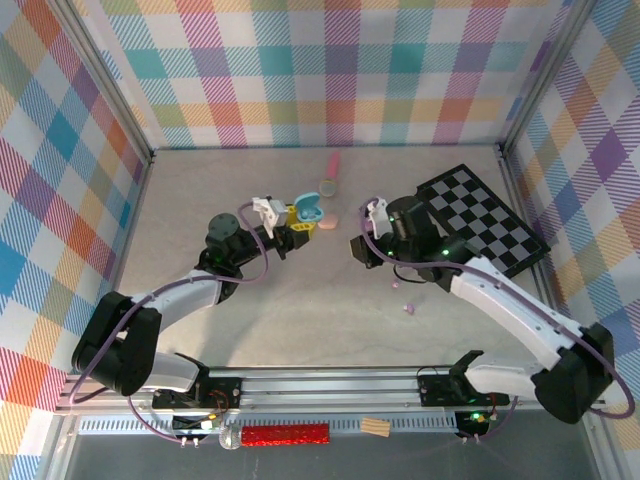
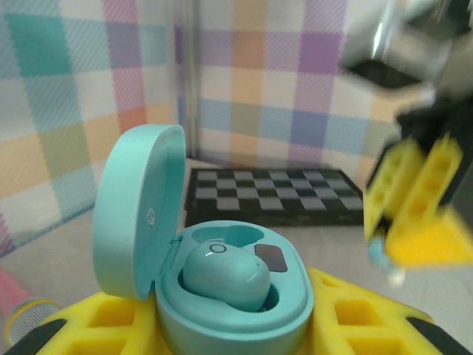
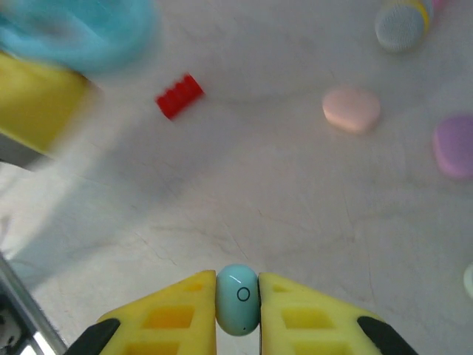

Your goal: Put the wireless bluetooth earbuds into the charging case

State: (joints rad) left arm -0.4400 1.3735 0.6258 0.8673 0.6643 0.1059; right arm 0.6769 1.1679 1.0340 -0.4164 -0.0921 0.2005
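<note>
Pale grey tabletop (image 3: 295, 200) lies beneath pastel plaid walls (image 1: 350, 70). Pinched tight in the right gripper (image 3: 236, 290) is a tiny glossy mint plastic earbud (image 3: 237, 303), which looks light, hard and slippery, so it is best held across its flatter sides. The left gripper (image 2: 230, 329) clamps the open mint pebble-shaped charging case (image 2: 148, 214), where one bud sits and the second socket looks free.

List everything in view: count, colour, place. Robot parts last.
charging case: one, mint, open, in the left claw
seated earbud: one, mint, inside the charging case
held earbud: one, mint, in the right claw
loose earbuds: two, purple, on the table by the right arm
pink case: one, on the table
purple case: one, near the pink case
red block: one, on the table
toy microphone: one, grey head, table's far side
checkerboard: one, black-grey, far right
left claw: yellow fingers, gripping
right claw: yellow fingers, gripping
</note>
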